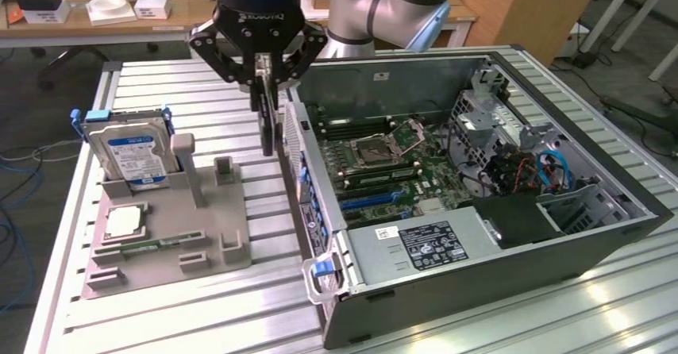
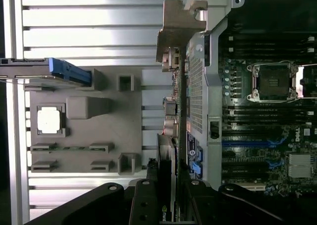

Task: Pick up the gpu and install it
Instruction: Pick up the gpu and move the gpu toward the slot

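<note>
My gripper (image 1: 263, 82) is shut on the gpu (image 1: 266, 124), a thin dark card that hangs edge-on and upright below the fingers. It is held in the air between the grey fixture tray (image 1: 228, 247) and the near wall of the open computer case (image 1: 593, 247). In the wrist view the gripper (image 2: 168, 197) clamps the gpu (image 2: 167, 155) from both sides, and its silvery bracket end (image 2: 176, 31) points away from the fingers, alongside the case wall. The motherboard (image 1: 387, 163) lies inside the case, with blue slots (image 2: 252, 141) in view.
A silver blue-labelled hard drive (image 1: 127, 151) stands upright at the back of the tray, and a square silver CPU chip (image 1: 125, 221) lies in front of it. The case holds a power supply (image 1: 424, 243) and a drive cage (image 1: 498, 116). Slatted aluminium table (image 1: 170, 322) all around.
</note>
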### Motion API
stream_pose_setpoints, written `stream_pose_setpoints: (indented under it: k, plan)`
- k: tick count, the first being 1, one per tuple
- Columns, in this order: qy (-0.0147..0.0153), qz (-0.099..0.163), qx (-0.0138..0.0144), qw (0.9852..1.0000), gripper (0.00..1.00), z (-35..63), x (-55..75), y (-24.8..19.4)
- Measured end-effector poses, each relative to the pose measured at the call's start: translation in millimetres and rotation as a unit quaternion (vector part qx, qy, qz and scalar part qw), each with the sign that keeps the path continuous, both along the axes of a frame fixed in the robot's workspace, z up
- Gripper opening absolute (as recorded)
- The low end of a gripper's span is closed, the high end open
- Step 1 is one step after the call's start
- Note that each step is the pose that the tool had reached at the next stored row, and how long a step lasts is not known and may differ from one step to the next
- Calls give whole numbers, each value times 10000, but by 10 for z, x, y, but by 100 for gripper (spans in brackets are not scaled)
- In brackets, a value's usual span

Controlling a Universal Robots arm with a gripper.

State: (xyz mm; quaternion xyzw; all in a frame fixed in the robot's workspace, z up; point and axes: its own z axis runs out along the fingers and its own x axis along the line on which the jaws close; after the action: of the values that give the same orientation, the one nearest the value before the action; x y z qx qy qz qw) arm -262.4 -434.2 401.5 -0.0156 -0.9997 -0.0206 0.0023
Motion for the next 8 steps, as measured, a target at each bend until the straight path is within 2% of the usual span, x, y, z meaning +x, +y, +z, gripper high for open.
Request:
stream_pose_setpoints:
  k: [8]
  plan:
    - [0,0,5,10000,26,0,154,0]
